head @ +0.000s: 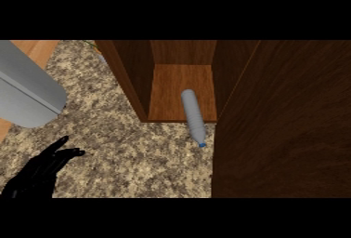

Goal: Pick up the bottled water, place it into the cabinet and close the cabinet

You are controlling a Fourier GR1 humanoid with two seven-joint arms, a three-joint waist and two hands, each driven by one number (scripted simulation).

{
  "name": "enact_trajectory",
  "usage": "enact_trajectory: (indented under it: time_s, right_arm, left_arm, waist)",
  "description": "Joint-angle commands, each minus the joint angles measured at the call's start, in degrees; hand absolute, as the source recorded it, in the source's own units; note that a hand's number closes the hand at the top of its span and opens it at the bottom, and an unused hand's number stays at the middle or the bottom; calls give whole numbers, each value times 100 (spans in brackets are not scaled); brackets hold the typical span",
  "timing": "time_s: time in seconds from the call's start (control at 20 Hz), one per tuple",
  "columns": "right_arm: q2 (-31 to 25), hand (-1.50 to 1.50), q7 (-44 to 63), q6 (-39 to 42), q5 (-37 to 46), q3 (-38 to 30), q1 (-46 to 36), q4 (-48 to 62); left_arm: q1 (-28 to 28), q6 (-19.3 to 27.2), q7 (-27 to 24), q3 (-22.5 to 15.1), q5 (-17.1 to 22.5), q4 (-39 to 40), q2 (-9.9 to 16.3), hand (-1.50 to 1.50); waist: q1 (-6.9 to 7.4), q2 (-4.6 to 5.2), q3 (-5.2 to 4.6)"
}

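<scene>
The bottled water (193,116) lies half inside the cabinet (182,88), far right of the relaxed, empty left hand (42,169); it likely needs nudging inside before the door (288,121) can close.

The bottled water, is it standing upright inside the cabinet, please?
No, the bottled water lies on its side, its cap end sticking out past the cabinet floor's front edge.

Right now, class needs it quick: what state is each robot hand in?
Left robot hand: open, fingers straight, holding nothing, low over the counter.
Right robot hand: not in view, so it cannot be told.
</scene>
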Motion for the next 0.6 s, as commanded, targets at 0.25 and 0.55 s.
enact_trajectory:
  time_s: [0.25,0.55]
  right_arm:
    - [-184,150,639,-233,922,561,-320,-1713]
    - [-411,150,1035,-398,1069,1120,-1069,-1587]
  left_arm:
    - [653,-362,-14,760,527,-405,621,-150]
    - [867,-680,-29,984,754,-505,806,-150]
  waist:
    - [109,-83,-33]
    - [194,-88,-63]
